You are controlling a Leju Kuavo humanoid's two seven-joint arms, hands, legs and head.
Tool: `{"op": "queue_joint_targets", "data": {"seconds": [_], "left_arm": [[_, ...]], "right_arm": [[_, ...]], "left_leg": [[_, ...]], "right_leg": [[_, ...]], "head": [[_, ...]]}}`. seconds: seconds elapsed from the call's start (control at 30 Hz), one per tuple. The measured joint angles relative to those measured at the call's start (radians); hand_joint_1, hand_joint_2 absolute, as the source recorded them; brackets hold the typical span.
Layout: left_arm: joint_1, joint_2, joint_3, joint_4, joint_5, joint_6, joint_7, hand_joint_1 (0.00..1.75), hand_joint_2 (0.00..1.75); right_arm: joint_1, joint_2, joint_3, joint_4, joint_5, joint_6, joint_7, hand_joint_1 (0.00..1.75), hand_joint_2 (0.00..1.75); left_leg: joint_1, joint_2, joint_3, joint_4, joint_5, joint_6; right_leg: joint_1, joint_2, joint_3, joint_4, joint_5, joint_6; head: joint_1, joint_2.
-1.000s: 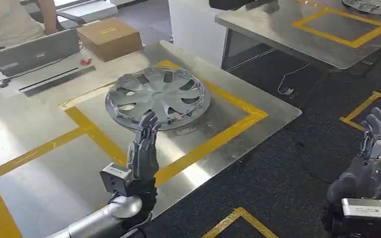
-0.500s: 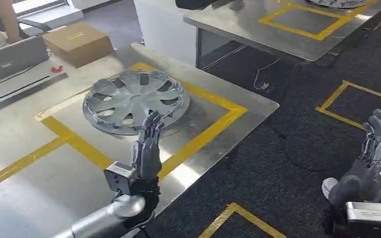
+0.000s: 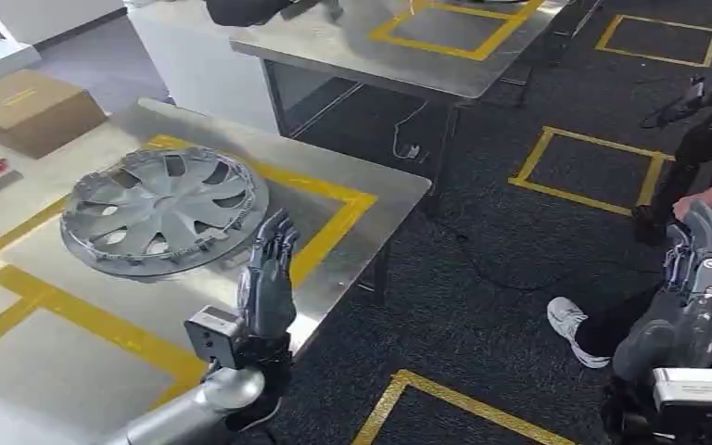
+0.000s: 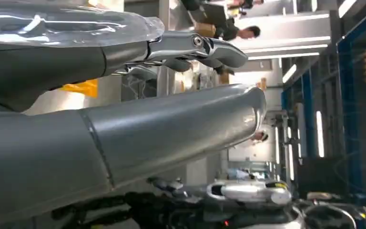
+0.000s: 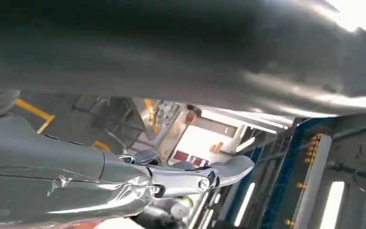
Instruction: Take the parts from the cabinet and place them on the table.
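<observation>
A silver wheel cover [image 3: 164,209] lies flat on the steel table [image 3: 362,181], inside a frame of yellow tape. My left hand [image 3: 269,278] stands upright near the table's front edge, fingers straight and apart, holding nothing, just right of the cover. In the left wrist view its thumb [image 4: 171,129] and fingers [image 4: 190,47] stretch out with nothing between them. My right hand [image 3: 691,283] is raised over the dark floor at the far right, fingers extended and empty. Its fingers [image 5: 195,176] show straight in the right wrist view.
A cardboard box [image 3: 28,109] sits at the table's back left. A second steel table [image 3: 380,46] with yellow tape stands behind. A person's leg and white shoe [image 3: 570,324] are on the carpet close to my right hand. Yellow squares [image 3: 593,167] mark the floor.
The whole picture has slid to the left as the camera turned right. A person's leg and shoe have come into view at the right. Both hands keep their open pose.
</observation>
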Motion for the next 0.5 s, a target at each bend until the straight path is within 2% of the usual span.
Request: {"op": "queue_joint_targets", "data": {"seconds": [0.07, 0.1, 0.13, 0.17, 0.2, 0.23, 0.27, 0.3, 0.33, 0.37, 0.4, 0.43, 0.47, 0.5], "left_arm": [[0.0, 0.0, 0.0, 0.0, 0.002, -0.003, 0.0, 0.0, 0.0], [-0.001, -0.002, 0.0, 0.0, 0.002, -0.004, 0.0, 0.0, 0.0], [-0.002, -0.003, 0.0, 0.0, 0.002, -0.007, -0.001, 0.0, 0.0], [-0.003, -0.005, 0.0, 0.0, 0.002, -0.008, -0.002, 0.0, 0.0], [-0.003, -0.006, 0.0, 0.0, 0.003, -0.009, -0.003, 0.0, 0.0], [-0.001, -0.006, 0.0, 0.0, 0.003, -0.009, -0.003, 0.0, 0.0], [0.0, -0.006, 0.0, 0.0, 0.005, -0.009, -0.003, 0.0, 0.0], [0.002, -0.006, 0.0, 0.0, 0.006, -0.009, -0.003, 0.0, 0.0], [0.002, -0.006, 0.0, 0.0, 0.006, -0.009, -0.003, 0.0, 0.0], [0.002, -0.006, 0.0, 0.0, 0.006, -0.009, -0.003, 0.0, 0.0], [0.001, -0.006, 0.0, 0.0, 0.006, -0.009, -0.003, 0.0, 0.0], [0.001, -0.006, 0.0, 0.0, 0.006, -0.009, -0.003, 0.0, 0.0], [0.001, -0.006, 0.0, 0.0, 0.005, -0.009, -0.003, 0.0, 0.0], [-0.001, -0.006, 0.0, 0.0, 0.005, -0.009, -0.003, 0.0, 0.0]], "right_arm": [[0.001, 0.0, 0.002, 0.0, -0.002, -0.003, -0.001, 0.0, 0.0], [0.001, 0.0, 0.003, 0.0, -0.002, -0.004, -0.002, 0.0, 0.0], [0.004, -0.001, 0.003, 0.0, -0.002, -0.005, -0.002, 0.0, 0.0], [0.001, -0.002, 0.004, 0.0, -0.002, -0.007, -0.003, 0.0, 0.0], [0.001, -0.002, 0.004, 0.0, -0.002, -0.008, -0.003, 0.0, 0.0], [0.003, -0.002, 0.006, 0.0, -0.002, -0.01, -0.003, 0.0, 0.0], [0.005, -0.002, 0.008, 0.0, -0.002, -0.01, -0.003, 0.0, 0.0], [0.007, -0.003, 0.008, 0.0, -0.003, -0.011, -0.002, 0.0, 0.0], [0.008, -0.003, 0.009, 0.0, -0.002, -0.011, -0.003, 0.0, 0.0], [0.008, -0.003, 0.009, 0.0, -0.003, -0.011, -0.003, 0.0, 0.0], [0.007, -0.003, 0.01, 0.0, -0.002, -0.011, -0.003, 0.0, 0.0], [0.007, -0.003, 0.01, 0.0, -0.002, -0.011, -0.003, 0.0, 0.0], [0.006, -0.003, 0.01, 0.0, -0.002, -0.011, -0.003, 0.0, 0.0], [0.006, -0.003, 0.011, 0.0, -0.002, -0.011, -0.003, 0.0, 0.0]], "left_leg": [[-0.01, 0.017, 0.001, 0.002, 0.001, 0.008], [-0.007, 0.03, 0.004, -0.006, 0.005, 0.017], [-0.001, 0.047, 0.008, -0.015, 0.01, 0.023], [-0.002, 0.055, 0.01, -0.016, 0.009, 0.027], [-0.004, 0.068, 0.011, -0.016, 0.009, 0.031], [-0.007, 0.082, 0.011, -0.016, 0.008, 0.033], [-0.008, 0.096, 0.01, -0.015, 0.007, 0.034], [-0.008, 0.11, 0.01, -0.015, 0.006, 0.034], [-0.008, 0.122, 0.011, -0.015, 0.004, 0.032], [-0.008, 0.134, 0.013, -0.014, 0.003, 0.03], [-0.008, 0.145, 0.016, -0.014, 0.0, 0.027], [-0.008, 0.156, 0.021, -0.013, -0.004, 0.022], [-0.013, 0.163, 0.023, -0.012, -0.008, 0.016], [-0.02, 0.171, 0.02, -0.008, -0.011, 0.011]], "right_leg": [[-0.007, 0.017, -0.005, -0.006, 0.005, 0.014], [-0.007, 0.03, -0.012, -0.008, 0.007, 0.023], [-0.009, 0.004, -0.019, 0.005, -0.001, 0.024], [-0.002, -0.047, -0.034, 0.043, -0.029, 0.029], [-0.004, -0.076, -0.067, 0.115, -0.071, 0.034], [-0.007, -0.09, -0.109, 0.21, -0.116, 0.038], [-0.009, -0.096, -0.148, 0.297, -0.151, 0.042], [-0.011, -0.097, -0.168, 0.344, -0.161, 0.045], [-0.013, -0.097, -0.16, 0.33, -0.144, 0.046], [-0.015, -0.101, -0.129, 0.272, -0.11, 0.046], [-0.016, -0.11, -0.076, 0.174, -0.064, 0.046], [-0.016, -0.137, -0.017, 0.067, -0.021, 0.045], [-0.007, -0.184, 0.012, 0.006, -0.031, 0.044], [-0.006, -0.166, 0.019, 0.003, -0.023, 0.027]], "head": [[0.001, 0.0], [0.0, 0.0], [0.001, 0.0], [0.009, 0.0], [0.019, 0.0], [0.021, 0.0], [0.02, 0.0], [0.021, 0.0], [0.022, 0.0], [0.022, 0.0], [0.022, 0.0], [0.022, 0.0], [0.024, 0.0], [0.023, 0.0]]}}
